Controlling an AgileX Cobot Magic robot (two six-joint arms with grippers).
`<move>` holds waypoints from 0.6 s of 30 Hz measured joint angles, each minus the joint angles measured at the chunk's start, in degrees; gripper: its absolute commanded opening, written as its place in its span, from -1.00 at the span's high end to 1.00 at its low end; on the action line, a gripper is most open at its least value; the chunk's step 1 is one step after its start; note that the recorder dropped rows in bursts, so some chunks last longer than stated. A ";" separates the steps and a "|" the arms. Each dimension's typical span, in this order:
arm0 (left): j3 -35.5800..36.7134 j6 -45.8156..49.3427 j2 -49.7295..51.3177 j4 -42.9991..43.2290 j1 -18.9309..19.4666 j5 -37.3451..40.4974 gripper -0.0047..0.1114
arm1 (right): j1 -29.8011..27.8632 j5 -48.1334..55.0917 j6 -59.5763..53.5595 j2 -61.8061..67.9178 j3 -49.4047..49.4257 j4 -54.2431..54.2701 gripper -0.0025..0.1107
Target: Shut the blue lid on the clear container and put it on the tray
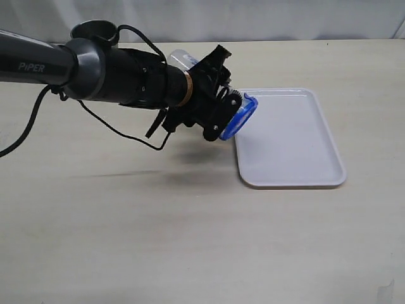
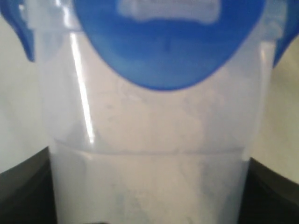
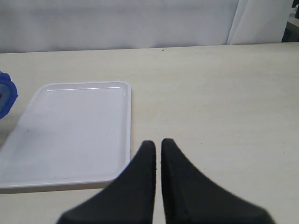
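My left gripper is shut on the clear container and holds it tilted in the air over the left edge of the white tray. The blue lid sits on the container's mouth and faces the tray; its flaps stick out at the sides. In the left wrist view the container fills the frame between the dark fingers. My right gripper is shut and empty. It hovers over the table beside the tray, with the lid at the frame's edge.
The clear container's other end shows behind the left arm, mostly hidden by it. The arm's black cable hangs over the table. A white curtain runs along the table's far edge.
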 measured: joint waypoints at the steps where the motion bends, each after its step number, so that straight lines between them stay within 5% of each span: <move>1: 0.00 0.00 0.00 1.41 -0.57 0.81 0.92 | 0.00 0.00 0.00 0.00 0.00 0.00 0.88; 18: -5.23 0.21 0.10 5.45 -8.23 4.61 0.92 | 0.00 0.00 0.00 0.00 0.00 0.00 0.88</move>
